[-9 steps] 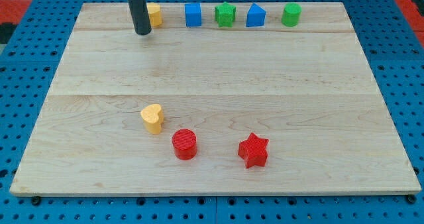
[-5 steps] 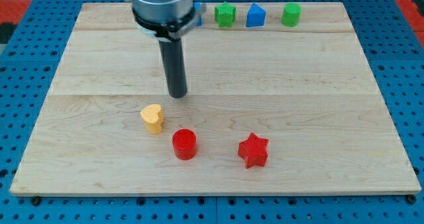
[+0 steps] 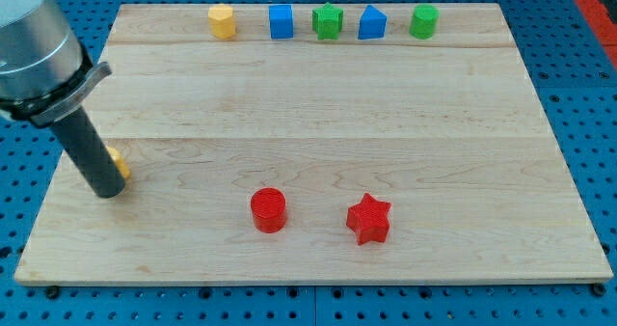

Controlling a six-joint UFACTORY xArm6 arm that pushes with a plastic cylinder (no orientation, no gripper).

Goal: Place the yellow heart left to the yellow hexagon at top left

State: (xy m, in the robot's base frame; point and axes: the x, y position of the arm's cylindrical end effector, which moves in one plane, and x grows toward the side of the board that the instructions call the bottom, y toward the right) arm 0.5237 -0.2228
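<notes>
my tip (image 3: 108,193) near the bench (image 3: 308,104) left edge, no fingers fitted | yellow heart (image 3: 118,161) touching the rod's right side, mostly hidden | yellow hexagon (image 3: 222,21) at top edge toward top-left corner, well apart | red cylinder (image 3: 268,210), red star (image 3: 368,219) near bottom edge

Block count on the wooden board (image 3: 318,104): 8 in all.

Yellow — 2: 1 yellow hexagon (image 3: 222,21) and 1 yellow block (image 3: 117,162), mostly hidden behind the rod, shape not resolvable.

Blue — 2: 1 blue cube (image 3: 281,21), 1 blue house-shaped block (image 3: 372,22).

Green — 2: 1 green star (image 3: 328,20), 1 green cylinder-like block (image 3: 423,20).

Red — 2: 1 red cylinder (image 3: 268,210), 1 red star (image 3: 369,219).

Rods — 1, with 1 tip, my tip (image 3: 108,192).
</notes>
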